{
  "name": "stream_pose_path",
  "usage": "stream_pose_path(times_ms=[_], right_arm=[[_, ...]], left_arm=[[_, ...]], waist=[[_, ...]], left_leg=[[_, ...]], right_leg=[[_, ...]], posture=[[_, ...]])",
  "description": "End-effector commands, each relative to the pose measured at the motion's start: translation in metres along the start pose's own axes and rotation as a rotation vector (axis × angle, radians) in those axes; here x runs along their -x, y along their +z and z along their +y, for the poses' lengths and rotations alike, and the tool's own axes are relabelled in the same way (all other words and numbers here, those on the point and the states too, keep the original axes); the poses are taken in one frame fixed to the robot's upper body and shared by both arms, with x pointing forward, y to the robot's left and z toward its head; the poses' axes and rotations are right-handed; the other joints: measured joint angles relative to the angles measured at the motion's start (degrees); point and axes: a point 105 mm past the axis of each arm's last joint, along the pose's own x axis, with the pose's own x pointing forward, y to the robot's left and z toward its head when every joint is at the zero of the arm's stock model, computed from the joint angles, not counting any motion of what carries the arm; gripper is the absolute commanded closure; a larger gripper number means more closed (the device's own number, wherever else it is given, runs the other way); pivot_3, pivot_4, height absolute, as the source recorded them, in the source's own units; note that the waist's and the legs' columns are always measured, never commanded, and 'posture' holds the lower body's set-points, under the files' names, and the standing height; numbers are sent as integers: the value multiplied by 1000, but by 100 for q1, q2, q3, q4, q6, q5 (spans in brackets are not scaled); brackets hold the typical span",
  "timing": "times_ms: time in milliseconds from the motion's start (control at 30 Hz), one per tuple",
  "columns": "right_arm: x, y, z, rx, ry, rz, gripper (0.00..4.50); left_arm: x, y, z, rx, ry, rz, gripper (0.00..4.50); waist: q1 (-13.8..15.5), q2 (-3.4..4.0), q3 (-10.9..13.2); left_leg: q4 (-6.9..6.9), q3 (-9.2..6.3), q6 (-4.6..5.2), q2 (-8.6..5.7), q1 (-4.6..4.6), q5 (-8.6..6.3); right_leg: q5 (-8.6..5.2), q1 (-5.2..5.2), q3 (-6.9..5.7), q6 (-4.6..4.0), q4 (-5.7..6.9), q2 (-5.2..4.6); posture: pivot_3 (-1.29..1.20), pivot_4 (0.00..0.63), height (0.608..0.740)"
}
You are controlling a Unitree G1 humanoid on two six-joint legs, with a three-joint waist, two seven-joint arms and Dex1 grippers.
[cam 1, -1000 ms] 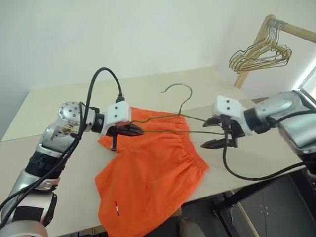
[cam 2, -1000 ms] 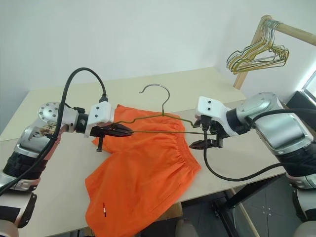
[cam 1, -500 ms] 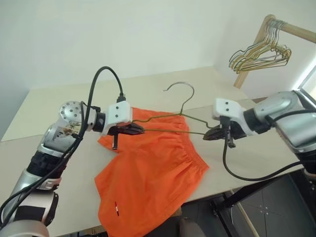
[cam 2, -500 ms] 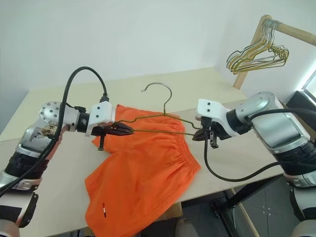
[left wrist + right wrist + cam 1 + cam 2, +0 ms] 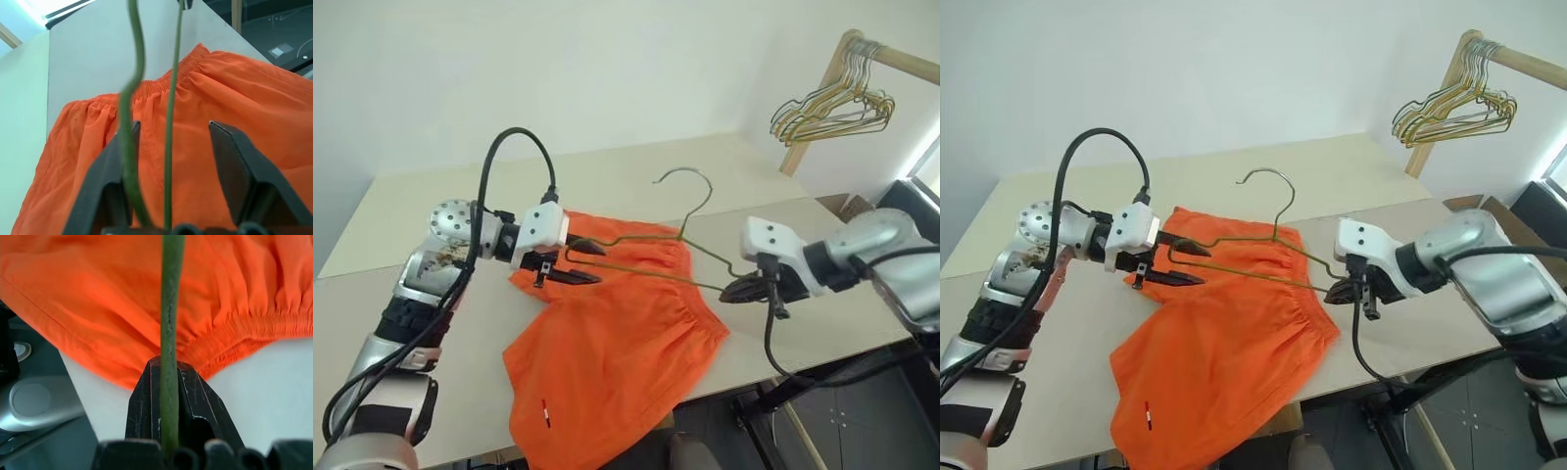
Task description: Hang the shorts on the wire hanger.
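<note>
Bright orange shorts (image 5: 607, 343) lie flat on the table (image 5: 431, 206), waistband toward the right, one leg over the front edge. A thin olive-grey wire hanger (image 5: 168, 333) hangs just above them, hook (image 5: 1268, 173) up and toward the back. My left gripper (image 5: 597, 264) is open, and the hanger's left end (image 5: 172, 98) passes loosely between its fingers (image 5: 112, 161). At the waistband's right end my right gripper (image 5: 1330, 294) is shut on the hanger's right corner, held low over the table.
A bunch of pale gold wire hangers (image 5: 832, 108) hangs from a wooden rack (image 5: 1518, 61) at the back right. The table's front edge runs just below the shorts, with dark floor and a stand beyond it. Bare tabletop lies behind the hanger.
My right gripper closed on the hanger's right corner, then sank and drew toward the front. My left gripper opened and let go of the left end. The hanger shifted right and tilted.
</note>
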Motion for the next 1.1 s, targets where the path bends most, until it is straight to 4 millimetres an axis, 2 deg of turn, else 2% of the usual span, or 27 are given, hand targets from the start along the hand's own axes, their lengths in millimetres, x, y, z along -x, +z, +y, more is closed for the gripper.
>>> stream_pose_path(times_ms=[33,100,167,267,333,400,500,567,700,833,1100], right_arm=[[14,2,13,-79,-33,-65,4500],[15,-9,22,-197,-42,-85,4500],[15,-20,29,-308,-47,-106,4500],[14,-40,35,-511,-72,-128,4500],[13,-59,35,-692,-95,-145,4500],[11,-86,39,-883,-135,-139,4500],[7,-108,46,-1024,-166,-117,4500],[5,-116,48,-1071,-170,-112,4500],[1,-120,51,-1104,-146,-102,4500],[4,-113,56,-1077,-104,-105,4500],[5,-108,76,-1060,1,-62,4500]], left_arm=[[18,2,17,-26,84,2,603],[26,-1,22,4,128,-3,30],[30,-1,23,35,151,-23,30],[26,1,21,47,193,-59,30],[18,4,10,78,149,-98,30],[7,11,-2,88,127,-164,30],[1,17,-9,72,131,-201,30],[-2,19,-13,72,134,-206,30],[-7,22,-20,84,141,-223,30],[-5,20,-25,89,138,-211,30],[-3,19,-29,102,153,-208,30]], waist=[[-4,-2,-9],[-8,-3,-18],[-12,-6,-26],[-11,-14,-47],[1,-19,-65],[15,-28,-108],[51,-23,-128],[55,-21,-141],[0,8,-184],[-9,31,-205],[45,23,-211]], left_leg=[[0,0,18,0,0,-11],[0,-1,18,1,1,-11],[0,0,20,2,1,-12],[3,0,24,3,4,-14],[3,1,28,3,15,-16],[3,-1,33,8,24,-20],[6,2,38,5,22,-28],[6,3,37,4,24,-28],[-1,8,36,9,48,-31],[-5,10,36,10,50,-31],[-4,9,41,11,50,-34]], right_leg=[[0,0,0,0,0,0],[0,-1,1,0,0,2],[0,-1,2,0,2,3],[0,5,6,0,2,3],[0,16,9,0,2,0],[0,30,7,0,-2,3],[0,28,12,2,-3,-6],[1,29,14,2,-1,-6],[1,48,19,2,-2,2],[1,49,21,2,-2,13],[0,56,15,3,-11,15]], posture=[[-140,0,740],[-141,1,740],[-148,9,740],[-147,10,740],[-152,10,740],[-156,5,740],[-158,0,740],[-158,0,740],[-151,0,740],[-136,0,740],[-115,13,740]])
